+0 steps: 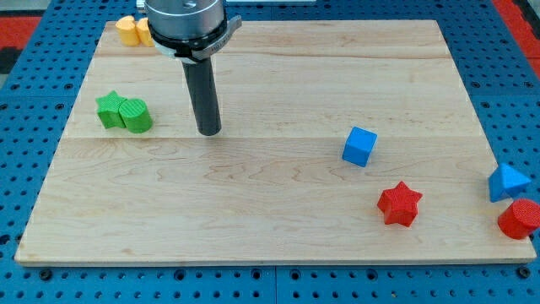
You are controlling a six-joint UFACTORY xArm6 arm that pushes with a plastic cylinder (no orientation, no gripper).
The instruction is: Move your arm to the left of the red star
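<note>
Camera view: my tip (209, 133) sits mid-board, no jaws here, just a bare rod. The red star (399, 203) lies well off at four o'clock. Best sweep low, under the blue cube (359, 146), stopping at the star's nine o'clock. Bare wood in between, the board's bottom edge close.

our arm (184, 24) ends in a round silver-grey metal housing with a darker band and a flat flange jutting at its base. below it runs a straight, dark grey cylindrical rod (205, 97), matte and plain, down to my tip (209, 133).
</note>
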